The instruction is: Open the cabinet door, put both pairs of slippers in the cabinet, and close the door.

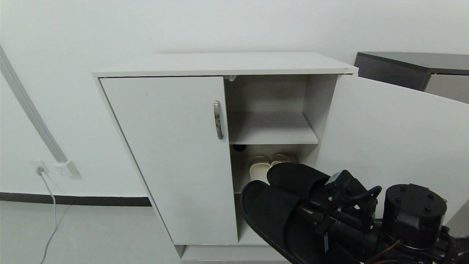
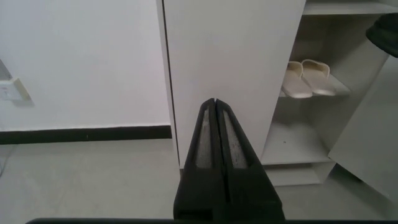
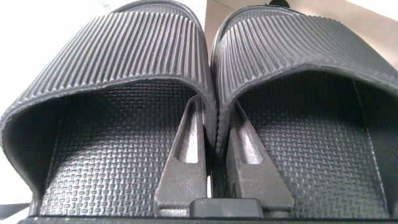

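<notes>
- Right gripper [image 3: 216, 134]: your jaws are nearly closed. One finger [image 3: 186, 162] sits inside each black slipper [image 3: 124, 155], squeezing the two inner side walls together, so a single pinch carries the whole pair.
- From the head camera, the black slippers [image 1: 278, 205] ride out ahead of the right gripper [image 1: 318, 205], toes leading, at 5 o'clock in the view. They are just in front of the lower half of the cabinet [image 1: 220, 64] opening.
- Left gripper [image 2: 214, 106]: the jaws are pressed flat together with nothing between them. It is parked low, facing the closed left door [image 2: 230, 56], which looks like a way to keep it off the right arm's path.
- The beige slippers [image 1: 265, 165] are on the lower shelf [image 2: 333, 87], at 11 o'clock from the black pair. They lie side by side near the right wall, so that's one pair home.
- The right door [image 1: 395, 139] is swung wide at 3 o'clock of the opening, giving you the gap. The left door [image 1: 172, 157] and its handle [image 1: 218, 120] sit at 9 o'clock.
- My read: you're mid-delivery of the second pair. The upper shelf [image 1: 271, 128] at 12 o'clock or the bottom compartment [image 2: 292, 143] could take it.
- Watch the toes against the shelf edge going in.
</notes>
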